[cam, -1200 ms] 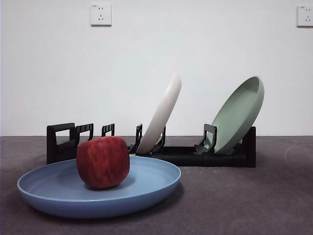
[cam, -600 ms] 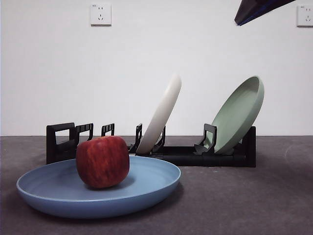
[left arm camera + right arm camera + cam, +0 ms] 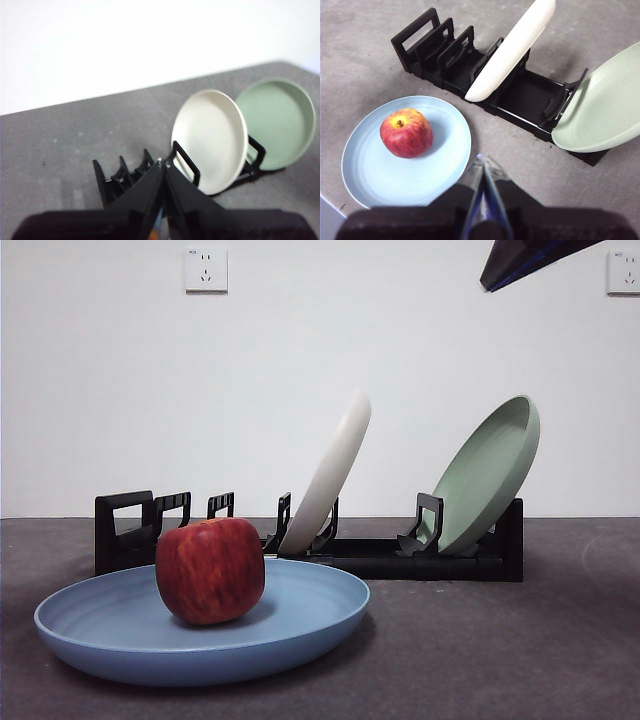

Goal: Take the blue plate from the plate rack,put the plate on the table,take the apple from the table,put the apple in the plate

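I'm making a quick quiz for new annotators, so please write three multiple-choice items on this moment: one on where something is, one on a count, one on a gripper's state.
1. Where is the apple?
A. On the bare table
B. In the blue plate
C. In the plate rack

2. How many plates stand in the plate rack?
A. One
B. Two
C. Three

3. How is the right gripper?
A. Shut, holding nothing
B. Shut on the apple
C. Wide open around the plate

Answers:
1. B, the apple rests inside the blue plate on the table.
2. B, only the cream-white plate and the pale green plate lean in the rack.
3. A, its jaws meet with nothing between them, above and apart from the blue plate.
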You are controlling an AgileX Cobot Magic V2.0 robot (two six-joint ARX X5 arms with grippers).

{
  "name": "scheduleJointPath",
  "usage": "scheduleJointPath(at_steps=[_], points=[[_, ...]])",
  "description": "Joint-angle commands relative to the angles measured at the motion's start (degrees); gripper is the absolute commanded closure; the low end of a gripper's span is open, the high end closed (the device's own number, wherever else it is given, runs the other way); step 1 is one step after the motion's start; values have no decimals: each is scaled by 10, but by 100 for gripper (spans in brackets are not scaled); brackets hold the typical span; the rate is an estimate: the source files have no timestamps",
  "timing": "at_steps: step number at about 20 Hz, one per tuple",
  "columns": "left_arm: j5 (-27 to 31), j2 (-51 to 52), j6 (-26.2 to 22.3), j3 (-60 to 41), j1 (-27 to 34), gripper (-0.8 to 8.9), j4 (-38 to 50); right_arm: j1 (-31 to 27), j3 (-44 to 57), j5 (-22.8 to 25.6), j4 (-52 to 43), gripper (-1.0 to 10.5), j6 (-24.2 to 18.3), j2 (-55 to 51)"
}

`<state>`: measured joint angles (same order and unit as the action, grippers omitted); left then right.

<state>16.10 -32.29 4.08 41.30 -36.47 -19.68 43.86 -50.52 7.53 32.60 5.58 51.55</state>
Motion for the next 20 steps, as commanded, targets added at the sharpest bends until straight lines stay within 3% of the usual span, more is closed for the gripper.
scheduleJointPath(at_steps=[1, 4, 9, 13, 16, 20], points=[[-46, 63, -5, -89, 90, 815, 60, 0, 1, 1, -4, 946, 5, -2], [-66, 158, -3, -209, 182, 815, 121, 0, 1, 1, -4, 946, 5, -2], [-77, 275, -2, -338, 274, 815, 123, 0, 1, 1, -4, 946, 5, -2], [-80, 315, 1, -395, 299, 814, 123, 0, 1, 1, -4, 946, 5, -2], [-136, 322, 1, -411, 307, 815, 111, 0, 1, 1, -4, 946, 5, -2], [-153, 322, -2, -411, 309, 814, 88, 0, 1, 1, -4, 946, 5, -2]])
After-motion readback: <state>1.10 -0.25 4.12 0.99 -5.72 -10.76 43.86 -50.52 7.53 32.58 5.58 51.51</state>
